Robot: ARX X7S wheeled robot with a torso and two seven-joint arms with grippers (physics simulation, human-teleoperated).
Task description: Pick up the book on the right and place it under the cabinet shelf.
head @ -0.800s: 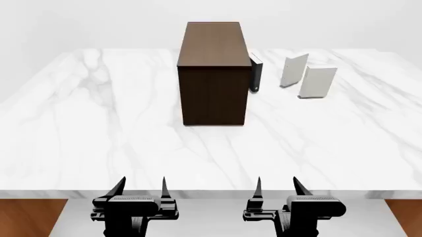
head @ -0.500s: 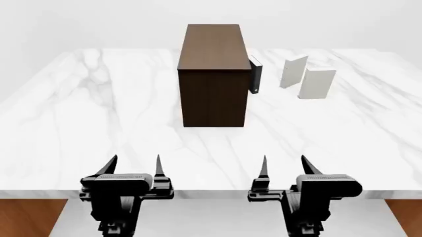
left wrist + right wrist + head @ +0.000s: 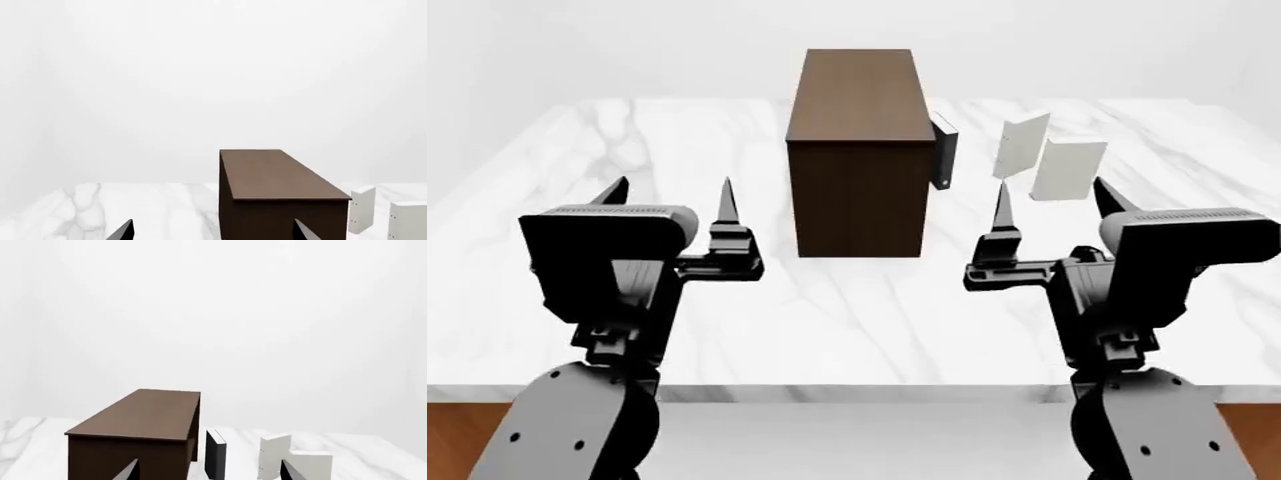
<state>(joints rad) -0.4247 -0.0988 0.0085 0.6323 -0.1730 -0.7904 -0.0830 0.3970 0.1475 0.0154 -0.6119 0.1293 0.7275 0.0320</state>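
While both of your arms hang raised over the near edge, the biggest thing before you is the white marble table (image 3: pixel 868 320), which fills most of the head view and runs back to a plain pale wall. Next in size is the cabinet shelf (image 3: pixel 858 150), a dark brown wood-grain box standing upright near the table's middle, its narrow closed end turned toward you; from here you cannot see its inner board. Your two arms come next. Your left gripper (image 3: pixel 667 215) hovers above the table on the left, its two black fingers spread apart with nothing between them, well short of the cabinet shelf. Your right gripper (image 3: pixel 1052 215) hovers on the right at about the same height, fingers likewise spread and empty.

Three books stand upright to the right of the cabinet shelf. Your target, the book (image 3: pixel 1069 168), is the greyish-white one farthest right and nearest you of the three, its broad blank cover facing you; in the head view your right fingertip overlaps its lower corner, but the right wrist view shows the book (image 3: pixel 308 465) well beyond the fingers. Just behind and to its left stands a narrower cream book (image 3: pixel 1021 144), angled. Smallest is a thin black book (image 3: pixel 946 150), just beside the cabinet shelf's right wall.
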